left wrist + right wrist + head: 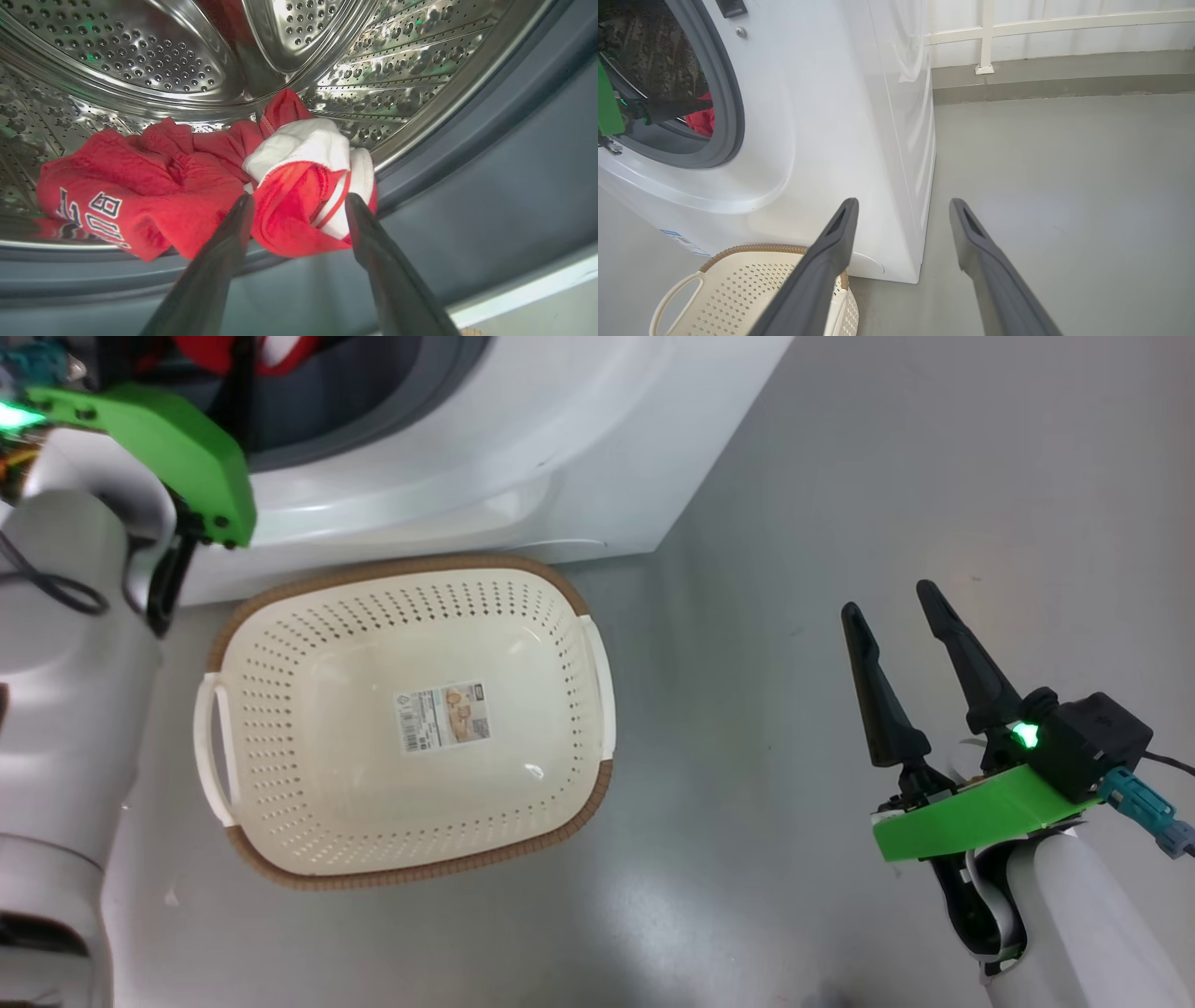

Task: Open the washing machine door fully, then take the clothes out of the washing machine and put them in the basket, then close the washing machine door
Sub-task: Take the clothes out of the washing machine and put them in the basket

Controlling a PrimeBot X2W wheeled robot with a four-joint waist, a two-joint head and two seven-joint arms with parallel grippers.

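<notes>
Nearest: right hand (888, 597) spread wide, holding nothing, over the floor (794, 476) off the machine (523, 457) front corner, well apart from it. Next, basket (308, 644) on the floor just in front of the machine. Further in, left hand (299, 199) reaches into the machine opening, fingers wide, nothing clamped. The clothes (140, 186) lie right at its tips, with a white-trimmed bunch between the two fingers; contact unclear. The heap lies on the drum (140, 56) front lip, long axis across the opening. In the left wrist view the printed end points left.
</notes>
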